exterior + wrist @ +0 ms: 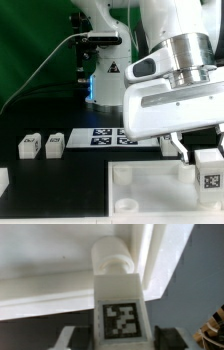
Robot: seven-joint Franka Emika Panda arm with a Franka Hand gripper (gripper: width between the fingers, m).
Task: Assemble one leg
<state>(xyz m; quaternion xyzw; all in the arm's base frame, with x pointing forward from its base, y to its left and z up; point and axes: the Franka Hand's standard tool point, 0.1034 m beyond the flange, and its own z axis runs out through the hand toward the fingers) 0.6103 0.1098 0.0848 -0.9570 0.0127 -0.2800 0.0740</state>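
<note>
1. Gripper [118, 339] is clamped on one leg [120, 297]. The fingers [70, 338] press its two sides, and the tag face between them is turned to the wrist camera.
2. The leg reaches out past the fingertips. Its rounded far end lies over the flat surface of the white panel [45, 288]. Cannot tell whether it sits in a socket.
3. Exterior view: the held leg hangs upright below the fingers, over a corner of the panel, tag outward.
4. A loose leg [27, 146] and a second loose leg [54, 144] lie side by side on the dark table [60, 185], well apart from the fingers.
5. The marker board [105, 137] lies flat between those two and the fingers.
</note>
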